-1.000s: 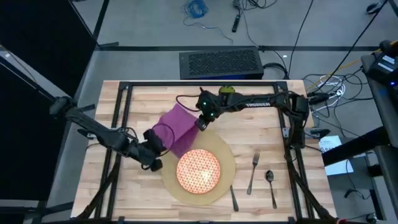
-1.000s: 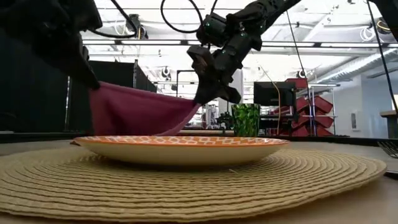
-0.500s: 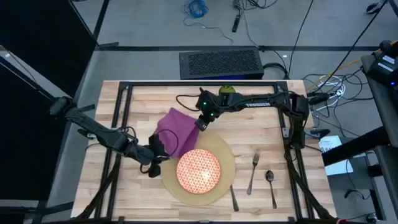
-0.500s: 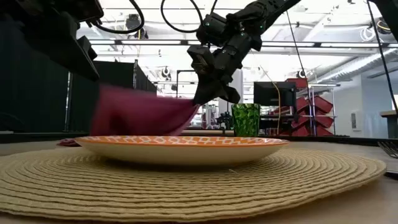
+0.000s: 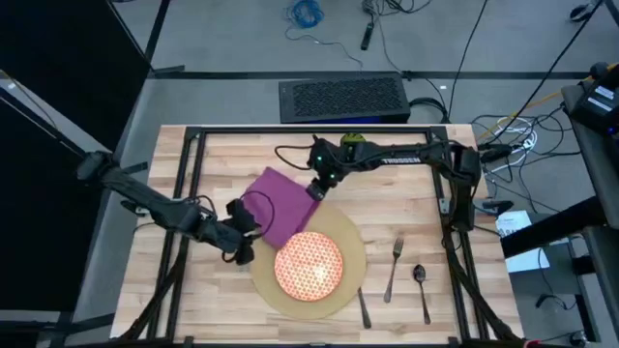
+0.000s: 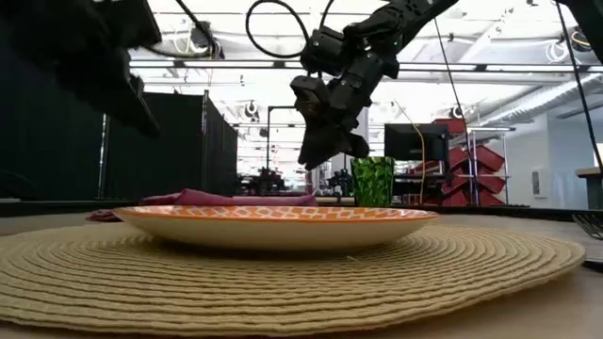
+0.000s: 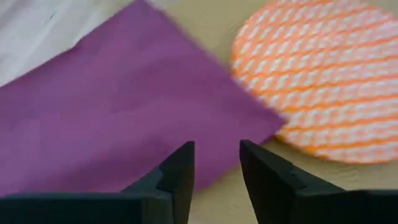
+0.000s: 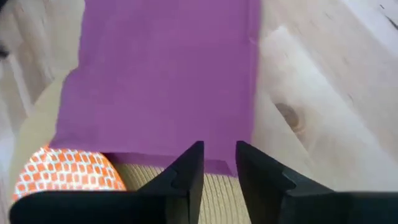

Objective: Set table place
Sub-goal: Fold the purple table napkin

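Since a second ago the purple napkin [image 5: 276, 201] has dropped: it was stretched up between the two claws, and now it lies flat on the table [image 5: 406, 169], with one edge lapping the round tan mat [image 5: 354, 253] at about ten o'clock of the red-lattice plate [image 5: 309, 265]. You see the left gripper [image 5: 242, 247] hanging just off the napkin's near corner, at nine o'clock of the plate, its fingers parted and holding nothing. The right gripper [image 5: 314, 189] hovers over the far corner at twelve o'clock, likewise released with a gap between its fingers. Both claws stand above the cloth because each carried one corner, which kept the cloth spread as it came down. In the low view the napkin [image 6: 226, 198] shows only as a thin strip behind the plate's rim, so you cannot be sure how much of it rests on the mat. The fork [image 5: 394, 267], spoon [image 5: 421, 286] and knife [image 5: 362, 307] lie at three to four o'clock of the mat, and a green cup [image 6: 372, 181] stands at the far side. I judge the napkin still needs moving clear of the mat.
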